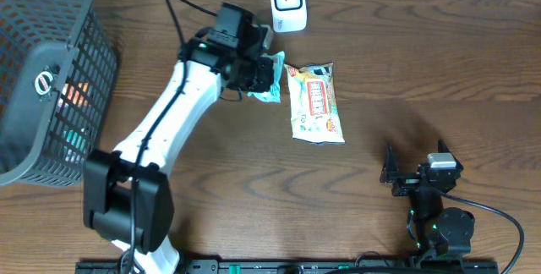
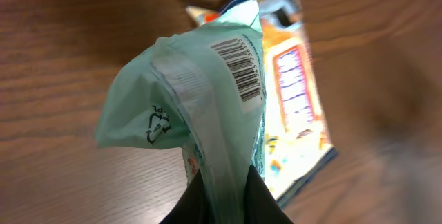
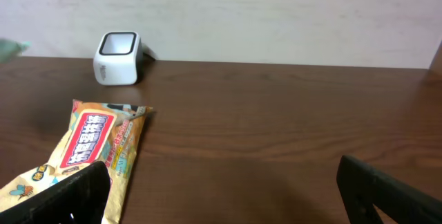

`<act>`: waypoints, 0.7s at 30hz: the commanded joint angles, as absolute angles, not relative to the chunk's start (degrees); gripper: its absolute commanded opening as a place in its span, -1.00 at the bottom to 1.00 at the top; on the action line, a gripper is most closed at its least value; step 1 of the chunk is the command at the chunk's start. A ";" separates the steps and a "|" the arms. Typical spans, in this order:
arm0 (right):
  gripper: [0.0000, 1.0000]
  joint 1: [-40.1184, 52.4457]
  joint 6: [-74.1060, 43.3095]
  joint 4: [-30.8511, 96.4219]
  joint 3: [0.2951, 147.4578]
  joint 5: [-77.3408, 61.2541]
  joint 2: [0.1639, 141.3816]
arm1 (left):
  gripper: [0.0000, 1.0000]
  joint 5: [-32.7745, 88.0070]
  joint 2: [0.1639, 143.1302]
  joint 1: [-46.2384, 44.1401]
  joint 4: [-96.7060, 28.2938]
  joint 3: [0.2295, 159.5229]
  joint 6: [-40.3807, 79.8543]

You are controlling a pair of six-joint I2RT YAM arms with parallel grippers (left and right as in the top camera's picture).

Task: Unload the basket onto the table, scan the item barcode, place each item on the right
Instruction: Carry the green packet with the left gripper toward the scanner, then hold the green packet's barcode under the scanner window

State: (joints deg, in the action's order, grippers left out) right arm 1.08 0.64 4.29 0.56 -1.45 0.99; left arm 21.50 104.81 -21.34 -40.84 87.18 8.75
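Your left hand (image 1: 260,71) is clenched on the green packet (image 2: 186,106), pinching it at one end so the rest stands out past the fingertips, lifted off the tabletop (image 1: 423,63). So the pick-up looks done. What is left is the scan itself: the packet has to be shown to the scanner (image 1: 287,3), which stands ahead of the hand and off to one side, near but not yet lined up with it.

The barcode (image 2: 243,68) is on the face turned toward your left wrist camera. By my reading it faces back at the hand, not out at the scanner window, so you will likely need to turn the wrist as well as close the gap. The film is creased around the code, which may make it harder to read.

Just beyond the held packet lies an orange snack packet (image 1: 314,103), flat on the tabletop. It sits beside the path to the scanner, not across it. The wire basket (image 1: 84,63) is well to the left of the hand.

Your right hand (image 3: 224,193) is released, jaws wide and empty, well apart from all this.
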 commanded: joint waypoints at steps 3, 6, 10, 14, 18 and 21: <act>0.99 1.45 0.49 4.43 0.36 -1.02 0.78 | -0.85 10.70 107.81 -23.51 -41.28 87.94 14.20; 0.99 1.45 0.47 4.43 0.36 -1.02 0.78 | -0.85 7.60 109.71 -24.32 -41.17 87.77 17.82; 0.98 1.45 0.47 4.43 0.36 -1.02 0.78 | -0.85 7.64 113.38 -25.12 -39.88 87.70 18.13; 0.99 1.45 0.49 4.43 0.36 -1.02 0.78 | -0.85 7.68 117.08 -25.89 -39.16 87.70 18.15; 0.99 1.45 0.47 4.43 0.36 -1.02 0.78 | -0.84 8.54 119.50 -27.27 -38.09 87.70 19.07; 0.98 1.45 0.49 4.43 0.36 -1.02 0.78 | -0.85 8.54 119.63 -28.49 -36.75 87.70 21.19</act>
State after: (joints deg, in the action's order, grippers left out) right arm 1.08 0.64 4.29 0.56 -1.45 0.99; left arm 8.78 119.66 -26.98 -38.00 87.18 18.44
